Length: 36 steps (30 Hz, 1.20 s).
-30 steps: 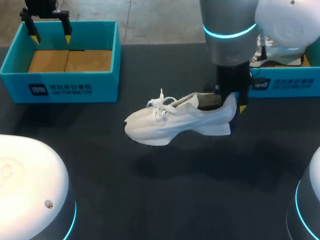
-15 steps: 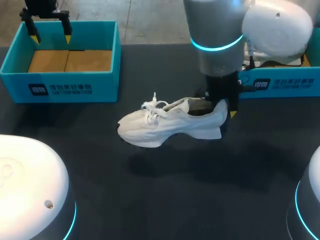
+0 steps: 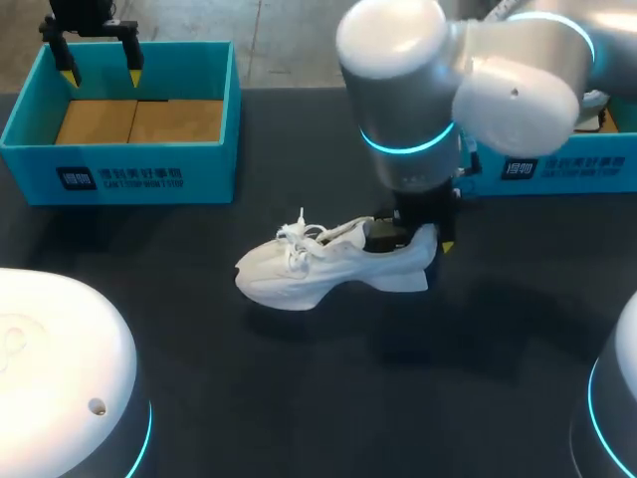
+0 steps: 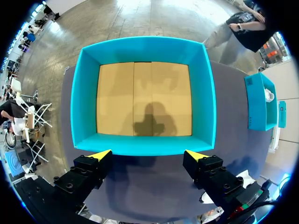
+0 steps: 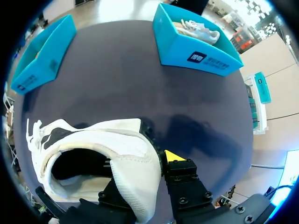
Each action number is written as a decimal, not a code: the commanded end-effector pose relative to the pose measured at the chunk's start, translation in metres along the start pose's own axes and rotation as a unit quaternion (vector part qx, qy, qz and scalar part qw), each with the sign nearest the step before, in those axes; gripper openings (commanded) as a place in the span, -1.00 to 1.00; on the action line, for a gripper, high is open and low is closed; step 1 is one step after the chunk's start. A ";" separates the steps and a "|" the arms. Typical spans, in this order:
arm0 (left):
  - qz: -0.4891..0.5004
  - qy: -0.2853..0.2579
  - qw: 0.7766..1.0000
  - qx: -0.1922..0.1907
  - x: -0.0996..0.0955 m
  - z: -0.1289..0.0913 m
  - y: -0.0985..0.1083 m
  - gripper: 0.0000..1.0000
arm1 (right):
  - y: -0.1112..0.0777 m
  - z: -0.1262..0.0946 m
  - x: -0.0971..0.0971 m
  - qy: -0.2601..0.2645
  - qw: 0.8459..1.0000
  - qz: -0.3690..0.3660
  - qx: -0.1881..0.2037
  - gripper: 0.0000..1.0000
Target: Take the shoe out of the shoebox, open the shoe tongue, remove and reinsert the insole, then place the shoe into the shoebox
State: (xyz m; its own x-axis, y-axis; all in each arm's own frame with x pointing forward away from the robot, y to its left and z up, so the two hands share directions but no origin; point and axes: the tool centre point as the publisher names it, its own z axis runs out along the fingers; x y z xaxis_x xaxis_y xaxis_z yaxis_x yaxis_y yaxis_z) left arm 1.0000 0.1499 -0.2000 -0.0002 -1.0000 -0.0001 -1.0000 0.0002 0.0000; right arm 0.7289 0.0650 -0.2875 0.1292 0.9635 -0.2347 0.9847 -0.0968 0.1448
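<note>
The right claw point(image 3: 423, 235) was closed on the heel of the white shoe point(image 3: 328, 265), one yellow-tipped finger point(image 5: 174, 156) pressed against the outside of the heel and the other reaching down into the shoe's opening. The shoe sat near the middle of the dark desk point(image 3: 299, 398), heel under the right arm, toe and loose laces point(image 3: 304, 233) pointing towards the left arm's side; it was not clear whether its sole touched the desk. Behind the right arm, at the far edge of the desk, stood the right shoebox point(image 5: 196, 50), teal, with a second white shoe point(image 5: 198, 28) lying inside. Well apart, at the far corner on the other side, the left claw point(image 4: 148, 154) hung wide open with nothing in it, above the near wall of the left shoebox point(image 4: 140, 144), also teal, showing only its brown cardboard floor
</note>
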 end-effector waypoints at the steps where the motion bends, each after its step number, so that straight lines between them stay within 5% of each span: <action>1: 0.000 0.000 1.000 0.000 0.000 0.000 0.000 1.00 | 0.002 0.031 -0.005 0.021 1.000 -0.001 -0.002 -1.00; 18: 0.000 0.000 1.000 0.000 0.000 0.000 0.000 1.00 | 0.007 0.100 0.001 0.044 0.999 0.007 0.004 -1.00; 27: 0.000 0.000 1.000 0.000 0.000 0.000 0.000 1.00 | 0.003 0.106 0.007 0.033 0.999 0.006 0.014 -1.00; 29: 0.000 0.000 1.000 0.000 0.000 0.000 0.000 1.00 | 0.002 0.105 0.008 0.032 0.999 0.006 0.014 -0.47; 32: 0.000 0.000 1.000 0.000 0.000 0.000 0.000 1.00 | 0.001 0.101 0.008 0.033 0.999 0.005 0.014 -0.35; 35: 0.000 0.000 1.000 0.000 0.000 0.000 0.000 1.00 | 0.001 0.094 0.006 0.034 0.999 0.006 0.011 0.02; 36: 0.000 0.000 1.000 0.000 0.000 0.000 0.000 1.00 | 0.000 0.091 0.005 0.034 0.999 0.006 0.010 0.33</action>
State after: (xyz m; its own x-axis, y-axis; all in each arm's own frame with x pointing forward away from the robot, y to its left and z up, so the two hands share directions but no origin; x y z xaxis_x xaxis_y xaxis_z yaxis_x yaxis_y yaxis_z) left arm 1.0000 0.1499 -0.2000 -0.0002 -1.0000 -0.0001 -1.0000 0.0002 0.0000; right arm 0.7433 0.0472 -0.3838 0.1317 0.9777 -0.1637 0.9860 -0.1121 0.1236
